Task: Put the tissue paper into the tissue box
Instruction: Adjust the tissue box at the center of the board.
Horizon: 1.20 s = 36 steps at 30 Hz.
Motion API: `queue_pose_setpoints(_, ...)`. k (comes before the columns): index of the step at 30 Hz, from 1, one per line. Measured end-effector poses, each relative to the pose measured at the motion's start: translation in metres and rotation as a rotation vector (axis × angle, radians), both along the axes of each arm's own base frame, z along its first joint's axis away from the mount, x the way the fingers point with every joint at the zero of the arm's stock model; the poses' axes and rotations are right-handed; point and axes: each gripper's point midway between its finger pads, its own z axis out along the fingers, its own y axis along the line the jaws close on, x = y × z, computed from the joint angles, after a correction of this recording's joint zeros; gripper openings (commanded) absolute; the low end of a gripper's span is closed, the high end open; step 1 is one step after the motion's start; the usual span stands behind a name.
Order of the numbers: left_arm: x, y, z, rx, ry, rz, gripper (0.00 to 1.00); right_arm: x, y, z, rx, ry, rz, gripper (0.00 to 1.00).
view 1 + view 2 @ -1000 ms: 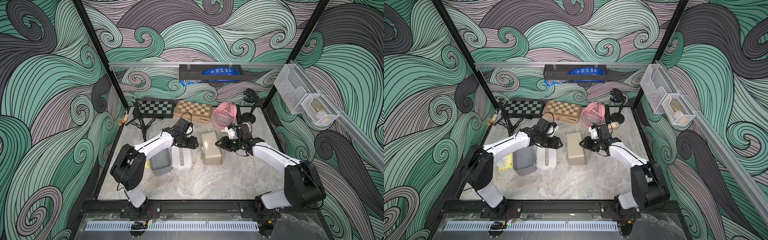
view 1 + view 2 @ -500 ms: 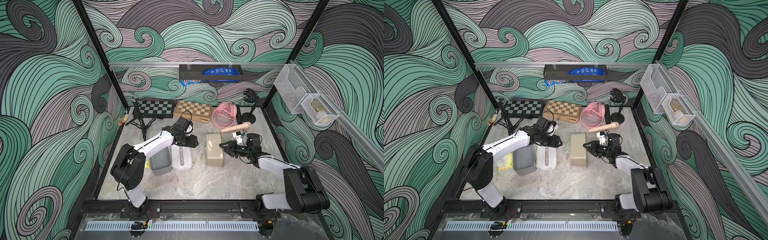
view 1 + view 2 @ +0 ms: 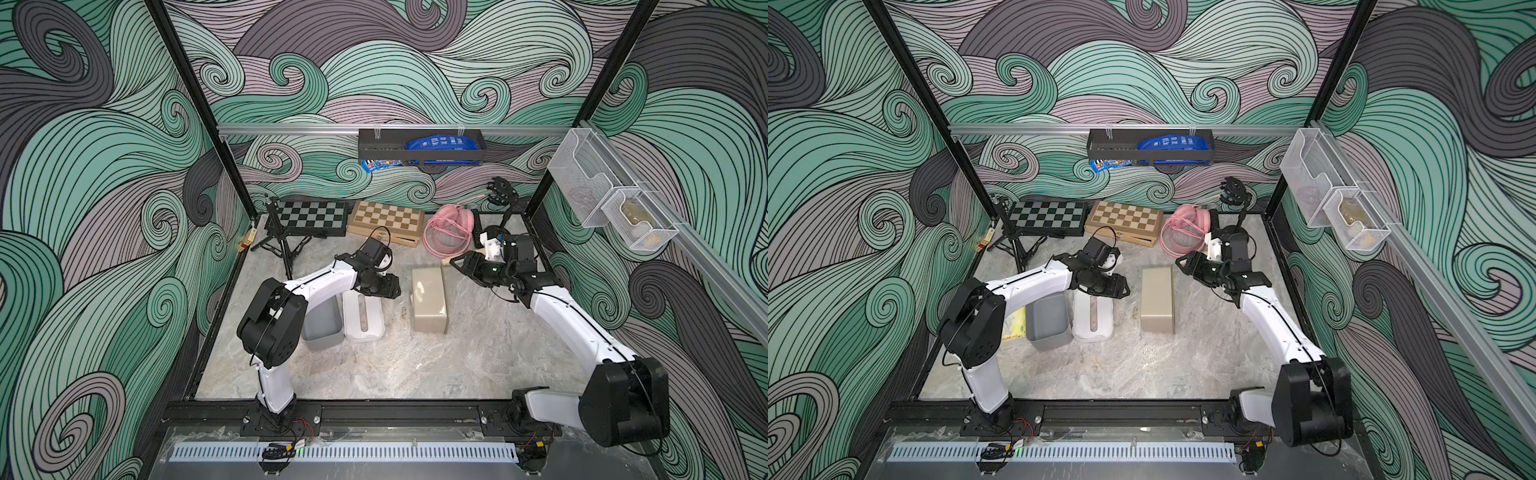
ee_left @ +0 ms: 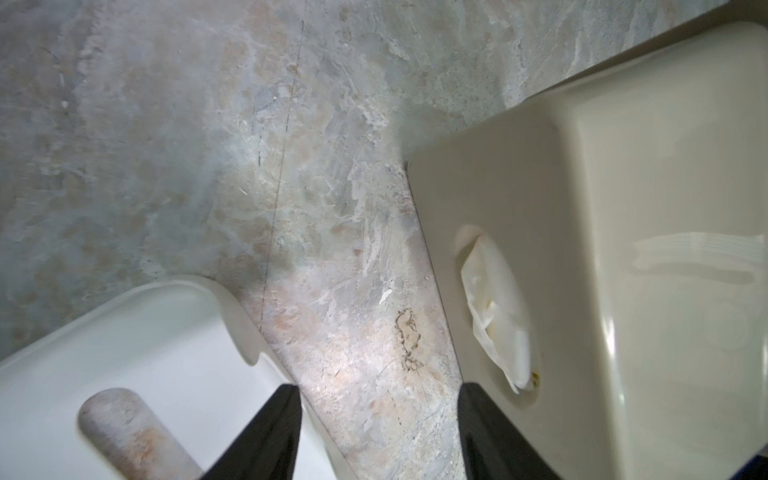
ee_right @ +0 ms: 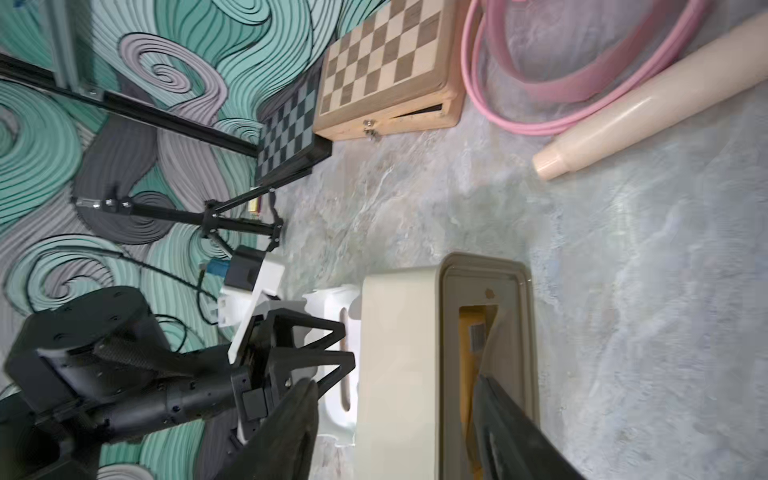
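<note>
Both top views look steeply down from high in front of the tissue box [image 3: 429, 299]. Each wrist camera faces it closely from an opposite side.

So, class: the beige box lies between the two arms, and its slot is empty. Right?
Wrong on the slot. The beige box lies between the left arm and right arm, and its slot holds a white tissue, as the left wrist view shows.

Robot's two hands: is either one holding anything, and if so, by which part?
Neither holds anything. The left hand is open beside the tissue box; the right hand is also open and empty.
</note>
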Motion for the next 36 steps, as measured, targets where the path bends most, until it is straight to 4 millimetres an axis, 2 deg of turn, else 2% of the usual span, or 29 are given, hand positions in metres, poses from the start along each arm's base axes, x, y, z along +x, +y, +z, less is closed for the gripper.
queue_pose_setpoints(3, 0.0, -0.007, 0.001, -0.006, -0.007, -0.013, 0.62, -0.006, -0.011, -0.027, -0.15, 0.078, -0.033, 0.61)
queue_pose_setpoints(6, 0.001, -0.012, 0.006, -0.015, -0.019, -0.02, 0.62, -0.029, -0.021, -0.066, -0.256, 0.188, -0.052, 0.62)
queue_pose_setpoints(8, 0.002, -0.013, 0.008, -0.02, -0.027, -0.021, 0.62, -0.048, -0.028, -0.083, -0.294, 0.236, -0.062, 0.62)
queue_pose_setpoints(10, 0.003, -0.014, 0.01, -0.022, -0.029, -0.022, 0.62, -0.058, -0.034, -0.081, -0.313, 0.235, -0.082, 0.61)
queue_pose_setpoints(13, 0.003, -0.016, 0.011, -0.022, -0.031, -0.026, 0.62, -0.05, -0.032, -0.05, -0.286, 0.146, -0.096, 0.55)
queue_pose_setpoints(14, 0.003, -0.016, 0.011, -0.023, -0.032, -0.025, 0.62, -0.044, -0.027, -0.037, -0.27, 0.108, -0.092, 0.53)
queue_pose_setpoints(17, 0.003, -0.016, 0.011, -0.022, -0.031, -0.025, 0.62, -0.036, -0.001, -0.019, -0.235, 0.051, -0.032, 0.47)
queue_pose_setpoints(21, 0.003, -0.016, 0.011, -0.022, -0.032, -0.024, 0.62, -0.04, 0.026, -0.033, -0.221, 0.089, 0.054, 0.43)
queue_pose_setpoints(25, 0.003, -0.015, 0.01, -0.02, -0.032, -0.022, 0.62, -0.041, 0.029, -0.048, -0.232, 0.138, 0.072, 0.4)
queue_pose_setpoints(31, 0.001, -0.013, 0.006, -0.011, -0.023, -0.015, 0.62, -0.042, 0.033, -0.057, -0.22, 0.165, 0.093, 0.28)
queue_pose_setpoints(36, 0.002, -0.011, 0.005, -0.004, -0.027, -0.008, 0.62, -0.042, 0.038, -0.059, -0.201, 0.171, 0.11, 0.22)
